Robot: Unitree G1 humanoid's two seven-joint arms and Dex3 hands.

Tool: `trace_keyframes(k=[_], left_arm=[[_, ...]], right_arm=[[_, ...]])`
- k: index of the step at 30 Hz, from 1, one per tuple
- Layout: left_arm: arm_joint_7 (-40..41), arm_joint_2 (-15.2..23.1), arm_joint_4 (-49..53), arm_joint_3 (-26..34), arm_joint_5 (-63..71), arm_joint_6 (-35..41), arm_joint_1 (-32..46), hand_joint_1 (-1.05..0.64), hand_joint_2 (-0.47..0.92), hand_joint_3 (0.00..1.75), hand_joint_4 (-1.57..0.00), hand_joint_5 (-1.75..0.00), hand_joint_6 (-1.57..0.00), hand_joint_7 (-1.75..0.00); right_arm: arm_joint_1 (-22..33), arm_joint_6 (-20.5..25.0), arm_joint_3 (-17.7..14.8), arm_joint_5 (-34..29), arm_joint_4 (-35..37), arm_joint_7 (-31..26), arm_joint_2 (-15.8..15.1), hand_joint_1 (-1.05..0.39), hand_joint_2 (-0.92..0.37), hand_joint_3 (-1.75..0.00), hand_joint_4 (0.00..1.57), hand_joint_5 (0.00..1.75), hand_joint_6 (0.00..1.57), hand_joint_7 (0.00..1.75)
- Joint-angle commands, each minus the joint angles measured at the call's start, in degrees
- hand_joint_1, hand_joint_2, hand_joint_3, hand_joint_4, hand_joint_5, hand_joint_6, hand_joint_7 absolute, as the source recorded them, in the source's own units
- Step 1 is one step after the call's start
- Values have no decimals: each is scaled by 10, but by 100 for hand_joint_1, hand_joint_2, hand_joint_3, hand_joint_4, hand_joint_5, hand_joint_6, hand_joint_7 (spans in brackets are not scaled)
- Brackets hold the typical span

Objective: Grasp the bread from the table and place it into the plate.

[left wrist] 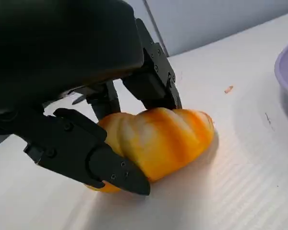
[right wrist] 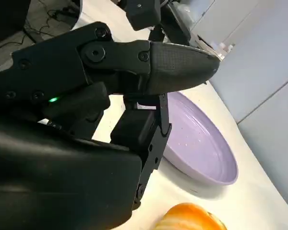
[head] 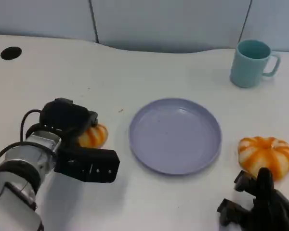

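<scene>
Head view, bread: a small orange-and-cream striped bread (head: pixel 93 136) lies on the white table (head: pixel 149 202), just left of the lavender plate (head: pixel 175 135), partly hidden by the left hand (head: pixel 76 144).
Head view, other things: a second, rounder striped bread (head: pixel 266 156) sits right of the plate; a teal mug (head: pixel 251 63) stands well behind.
Head view, right hand: the right hand (head: pixel 260 207) hovers above the table near the round bread, holding nothing; whether its fingers are curled cannot be told.
Left wrist view, grasp: fingers (left wrist: pixel 93 158) bracket the bread (left wrist: pixel 156 141) on both sides, touching it, while the loaf rests on the table.
Left wrist view, handling: probably light, soft and crushable, with a glazed crust; best held across its middle with gentle pressure.
Right wrist view, pose: fingers (right wrist: pixel 149 62) extend over the table beside the plate (right wrist: pixel 201 143), empty; the round bread (right wrist: pixel 192 220) lies nearby.
</scene>
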Motion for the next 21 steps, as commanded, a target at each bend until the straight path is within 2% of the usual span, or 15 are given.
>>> trace_keyframes(k=[1, 5, 11, 21], left_arm=[[14, 8, 3, 21, -28, -28, 21, -23, 92, 45, -73, -175, -54, -173], [51, 9, 0, 33, -37, -46, 23, -21, 92, 47, -78, -175, -57, -175], [48, 9, -2, 47, -52, -53, 6, -20, 89, 44, -78, -175, -57, -175], [88, 6, -16, 45, -41, -90, -24, -20, 90, 43, -82, -175, -60, -173]], right_arm=[[-1, -2, -4, 3, 1, 5, -10, -52, -92, -56, 119, 126, 100, 131], [-2, -3, -4, 2, 2, 2, -7, -52, -92, -54, 120, 124, 101, 128], [-8, -10, -2, -3, 12, 5, -8, -53, -92, -55, 120, 124, 102, 127], [-22, -19, -1, -7, 33, 12, -10, -53, -92, -53, 119, 124, 103, 123]])
